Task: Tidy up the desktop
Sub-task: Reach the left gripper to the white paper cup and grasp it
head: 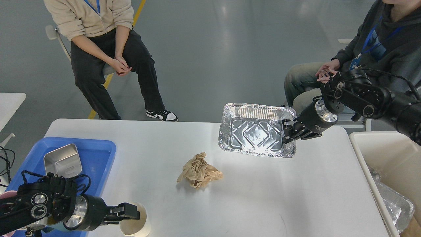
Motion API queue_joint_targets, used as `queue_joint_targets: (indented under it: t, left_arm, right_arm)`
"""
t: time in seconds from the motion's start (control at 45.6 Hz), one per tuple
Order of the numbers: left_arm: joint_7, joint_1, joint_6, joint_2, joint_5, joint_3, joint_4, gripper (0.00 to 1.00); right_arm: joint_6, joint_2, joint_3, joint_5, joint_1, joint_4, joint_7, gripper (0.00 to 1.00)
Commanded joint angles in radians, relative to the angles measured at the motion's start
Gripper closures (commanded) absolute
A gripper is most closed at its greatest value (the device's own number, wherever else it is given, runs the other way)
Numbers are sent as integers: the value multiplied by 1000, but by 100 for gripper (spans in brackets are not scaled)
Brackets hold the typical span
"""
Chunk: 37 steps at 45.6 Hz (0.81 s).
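Both arms [371, 98] black, with polished silver wrist collars [324, 112]; thin black cables loop over lower-left arm [49, 207].

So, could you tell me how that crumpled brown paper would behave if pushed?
The crumpled brown paper is probably very light, so it would likely slide across the desktop. Its loose folds suggest it would squash rather than stay stiff.

Open desktop [263, 191] right of crumpled paper [198, 170]; foil tray [256, 131] blocking far right, paper cup [138, 225] near left.
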Motion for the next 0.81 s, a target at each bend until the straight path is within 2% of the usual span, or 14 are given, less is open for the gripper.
queue_joint_targets:
  t: [0.0, 0.088, 0.329, 0.46, 0.789]
  left_arm:
    - [5, -4, 0, -29, 42, 21, 7, 37]
    - [19, -1, 2, -47, 48, 22, 7, 43]
    - [34, -1, 29, -70, 52, 47, 8, 88]
    - [32, -4, 25, -69, 51, 45, 8, 98]
    - [34, -17, 8, -38, 32, 31, -6, 100]
  right_arm:
    - [0, 0, 3, 0, -1, 0, 3, 100]
    - [0, -2, 5, 0, -1, 0, 3, 100]
    - [0, -2, 9, 3, -2, 0, 8, 100]
    - [0, -5, 11, 6, -11, -2, 11, 100]
    - [0, -6, 52, 15, -62, -2, 51, 100]
